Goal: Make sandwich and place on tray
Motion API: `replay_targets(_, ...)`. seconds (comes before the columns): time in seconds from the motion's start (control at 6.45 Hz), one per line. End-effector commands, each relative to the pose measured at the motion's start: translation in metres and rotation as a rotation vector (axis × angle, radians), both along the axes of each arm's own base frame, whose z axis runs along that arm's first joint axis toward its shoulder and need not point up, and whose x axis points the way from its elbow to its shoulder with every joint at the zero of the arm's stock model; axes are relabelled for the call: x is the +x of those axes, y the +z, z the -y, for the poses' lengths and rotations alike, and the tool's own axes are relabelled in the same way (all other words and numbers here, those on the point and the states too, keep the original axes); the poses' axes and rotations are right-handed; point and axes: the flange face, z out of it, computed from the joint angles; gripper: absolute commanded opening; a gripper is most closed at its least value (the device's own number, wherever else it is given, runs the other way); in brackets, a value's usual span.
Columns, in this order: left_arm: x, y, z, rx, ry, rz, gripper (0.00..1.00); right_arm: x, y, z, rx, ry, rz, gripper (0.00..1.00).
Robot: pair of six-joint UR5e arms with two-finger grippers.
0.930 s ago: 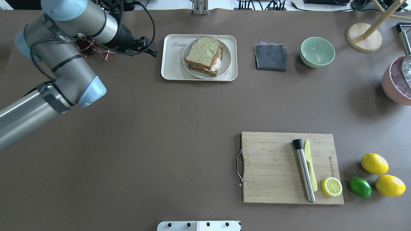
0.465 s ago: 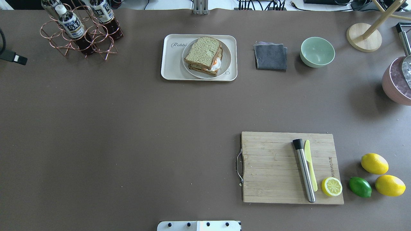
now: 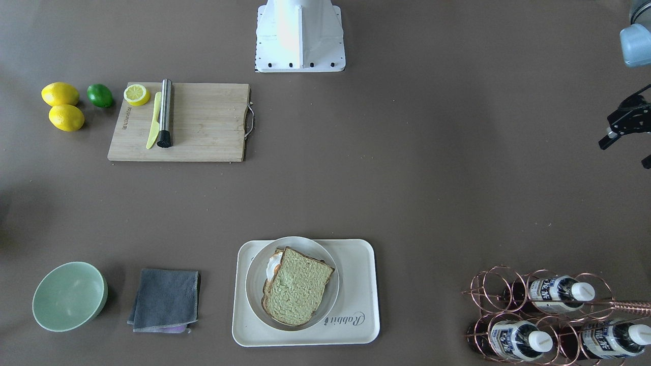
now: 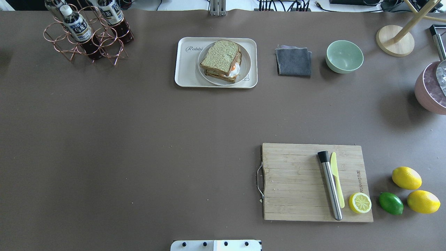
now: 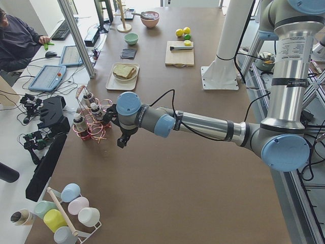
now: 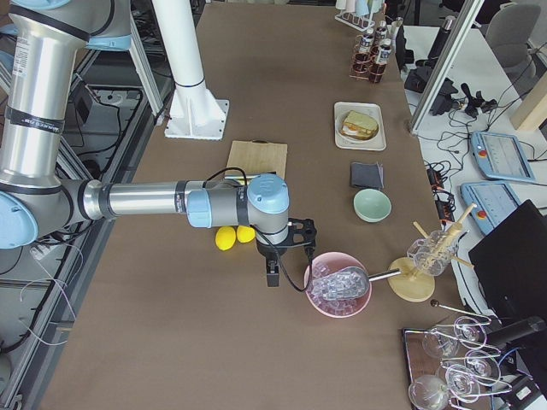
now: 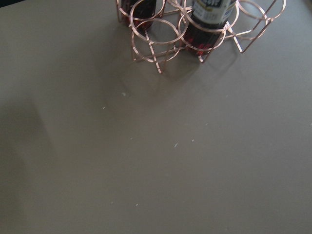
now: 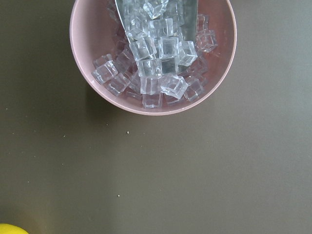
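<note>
The sandwich (image 4: pixel 221 59), two brown-crusted slices with a fried egg peeking out between them, lies on a round white plate (image 4: pixel 246 66). The plate stands on the cream tray (image 4: pixel 184 68) at the table's far middle. Sandwich (image 3: pixel 297 292) and tray (image 3: pixel 358 284) also show in the front-facing view. My left gripper (image 3: pixel 625 152) is open and empty, far off at the table's left end, beside the bottle rack (image 5: pixel 91 119). My right gripper (image 6: pixel 273 273) hangs next to the pink ice bowl (image 6: pixel 338 286). It is open.
A copper rack with bottles (image 4: pixel 83 31) stands at the far left. A grey cloth (image 4: pixel 293 61) and a green bowl (image 4: pixel 344 55) lie right of the tray. A cutting board (image 4: pixel 296 181) holds a muddler, a knife and a lemon half. Lemons and a lime (image 4: pixel 391 203) lie beside it.
My left arm has pulled back leftward, away from the tray and out of the overhead view, uncovering the bottle rack. The sandwich and tray have not moved.
</note>
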Motion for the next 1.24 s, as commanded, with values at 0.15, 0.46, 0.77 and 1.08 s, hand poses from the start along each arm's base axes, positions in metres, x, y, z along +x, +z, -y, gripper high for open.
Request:
replay_targets(0.15, -0.053, 0.097, -0.067, -0.067, 0.077, 0.138, 0.98, 0.0, 0.001, -0.001, -0.005, 0.0, 0.0, 1.0)
replay_targets(0.46, -0.068, 0.113, -0.087, -0.098, 0.042, 0.129, 0.98, 0.0, 0.009, -0.002, -0.019, 0.0, 0.001, 1.0)
replay_targets(0.77, -0.068, 0.109, -0.085, -0.162, -0.018, 0.122, 0.98, 0.0, 0.018, -0.003, -0.036, 0.001, -0.001, 1.0)
replay_targets(1.08, -0.062, 0.118, -0.088, -0.235, -0.061, 0.15, 0.98, 0.0, 0.026, -0.005, -0.052, 0.001, -0.001, 1.0)
